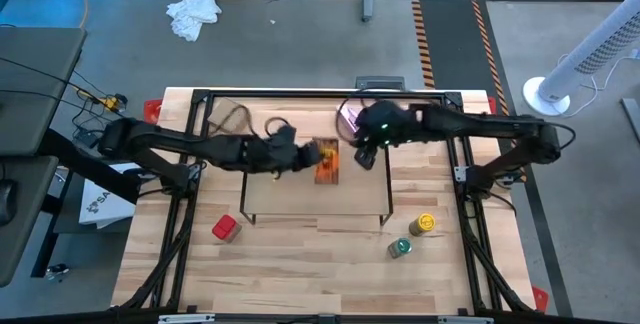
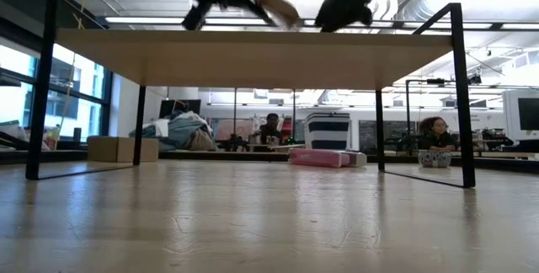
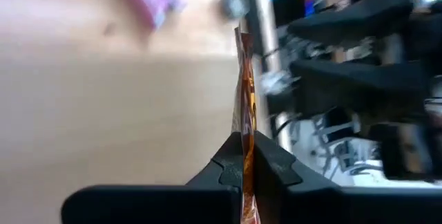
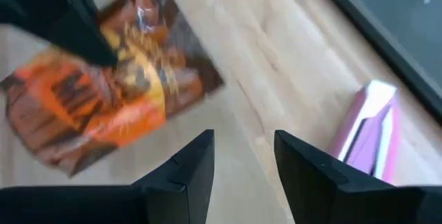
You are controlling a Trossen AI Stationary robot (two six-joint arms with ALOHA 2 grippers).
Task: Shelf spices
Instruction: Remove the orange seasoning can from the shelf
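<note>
Two dark arms, black pincers (image 4: 242,175)

Bright, even overhead light; heavily motion-blurred wrist views.

Left pincer (image 1: 303,156) clamped shut; right pincer (image 1: 364,157) parted, both mid-table.

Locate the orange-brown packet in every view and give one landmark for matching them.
High view: orange-brown packet lies over the shelf top, at the left gripper.
Low view: packet above the shelf plank, top centre.
Left wrist view: packet edge-on, clamped between the fingers.
Right wrist view: packet ahead of the right gripper.
Shared landmark: pink packet.
</note>
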